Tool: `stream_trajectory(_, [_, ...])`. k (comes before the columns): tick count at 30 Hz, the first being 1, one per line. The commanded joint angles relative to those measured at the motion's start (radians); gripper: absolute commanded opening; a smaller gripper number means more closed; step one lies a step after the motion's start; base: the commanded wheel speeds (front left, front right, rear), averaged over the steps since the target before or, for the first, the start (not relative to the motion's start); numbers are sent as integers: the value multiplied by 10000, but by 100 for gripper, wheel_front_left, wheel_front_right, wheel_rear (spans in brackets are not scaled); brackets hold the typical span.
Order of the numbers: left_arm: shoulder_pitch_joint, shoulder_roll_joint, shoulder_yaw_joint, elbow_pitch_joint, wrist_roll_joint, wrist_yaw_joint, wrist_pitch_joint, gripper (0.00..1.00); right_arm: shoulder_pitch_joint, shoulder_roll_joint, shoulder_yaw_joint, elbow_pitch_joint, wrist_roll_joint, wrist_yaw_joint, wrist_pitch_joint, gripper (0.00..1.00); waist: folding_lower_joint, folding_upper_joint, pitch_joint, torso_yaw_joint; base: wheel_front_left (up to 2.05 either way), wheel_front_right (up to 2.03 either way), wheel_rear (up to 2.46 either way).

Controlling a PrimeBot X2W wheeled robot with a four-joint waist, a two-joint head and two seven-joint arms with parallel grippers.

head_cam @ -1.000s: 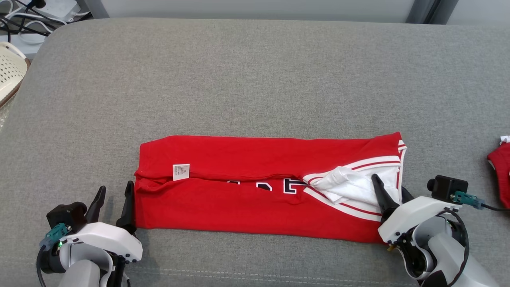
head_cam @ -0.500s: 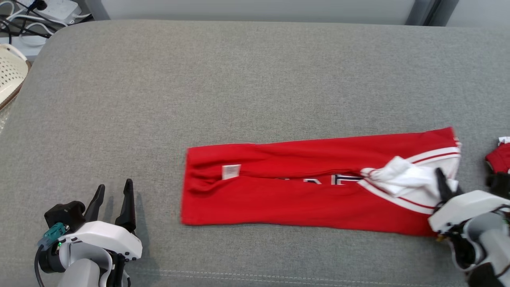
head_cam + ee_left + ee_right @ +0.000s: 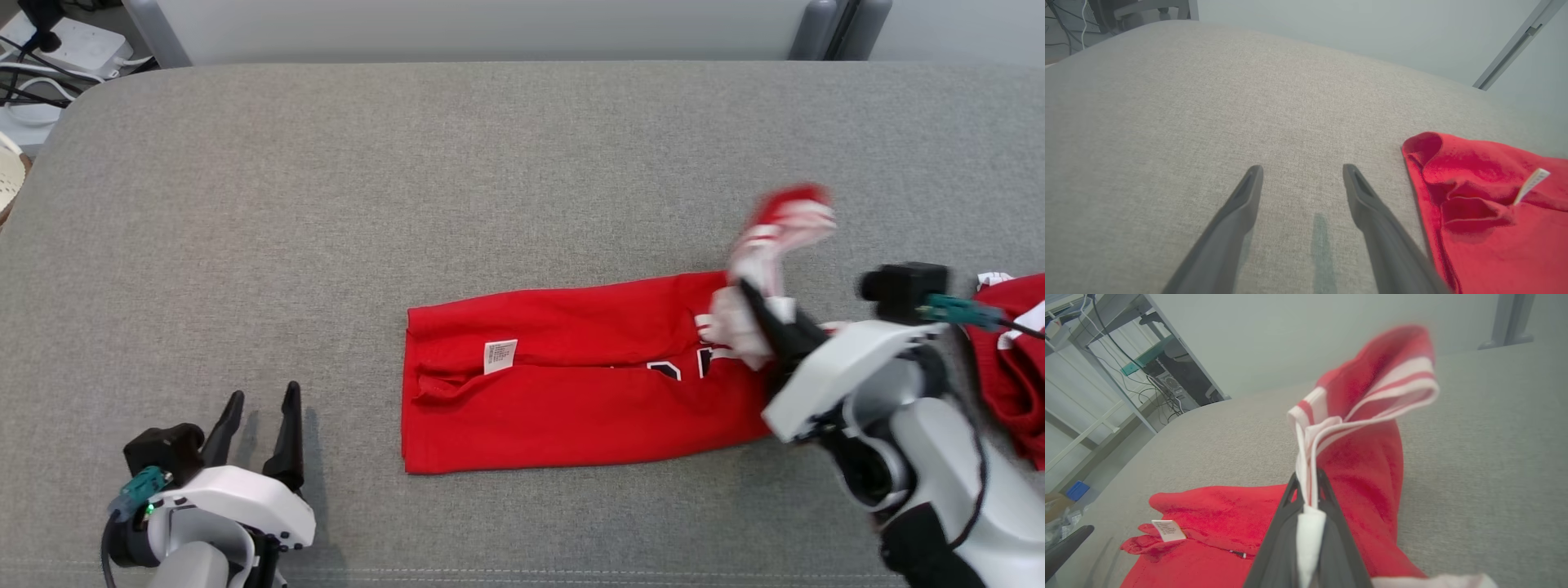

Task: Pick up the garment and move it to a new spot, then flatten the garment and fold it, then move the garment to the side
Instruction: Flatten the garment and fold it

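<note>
right hand (image 3: 746,289) clamps striped end of red garment (image 3: 571,400) (bunched) | left hand (image 3: 264,392) agape

Held jaws wide apart above the grey padded bench (image 3: 1167,102), just beside the red garment (image 3: 1494,245) with its white tag (image 3: 1531,183).

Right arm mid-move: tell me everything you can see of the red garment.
The red garment is a soft knit jersey, folded into a long band, with white-and-red striped trim, dark white-edged lettering partly hidden in the fold, and a small white label. Most of it lies flat on the gray padded surface; its striped end is pinched between the fingers of the right gripper and held raised, blurred, flopping over above them.
</note>
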Motion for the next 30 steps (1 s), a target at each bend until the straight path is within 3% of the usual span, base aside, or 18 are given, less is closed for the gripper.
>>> stream_trajectory(1, [-42,189,230,-194,-23,-72,-59,100,86,-17,271,-523,89,0,226,0,0,0,-6,22,0,0,0])
stream_trajectory(4, [-87,116,-35,-189,-35,-72,-59,100,87,215,876,-1439,118,0,1017,0,0,0,10,166,0,0,0])
stream_trajectory(8, [-182,8,-461,-193,-98,-72,-59,100,-157,745,1479,-1630,-68,0,1601,0,0,0,65,546,0,0,0])
stream_trajectory(13, [-289,-66,-968,-264,-284,-72,-59,100,-645,1440,1938,-838,-301,0,1604,0,0,0,182,1223,0,0,0])
stream_trajectory(21, [-361,-155,-1464,-252,-562,-73,-59,100,-1397,1865,2387,851,-422,0,1145,0,0,0,341,2249,0,0,0])
stream_trajectory(22, [-375,-158,-1500,-246,-589,-73,-59,100,-1471,1903,2391,1059,-378,0,1104,17,0,0,368,2322,0,0,0])
stream_trajectory(23, [-392,-159,-1522,-241,-615,-73,-59,100,-1577,1933,2445,1243,-412,0,1053,49,0,0,391,2379,0,0,0])
stream_trajectory(24, [-401,-159,-1517,-235,-634,-73,-59,100,-1678,1965,2451,1383,-393,0,950,100,0,0,408,2406,0,0,0])
stream_trajectory(30, [-445,-68,-1191,-324,-619,-73,-59,100,-2133,2054,2123,1190,-11,0,187,100,0,0,441,2266,0,0,0])
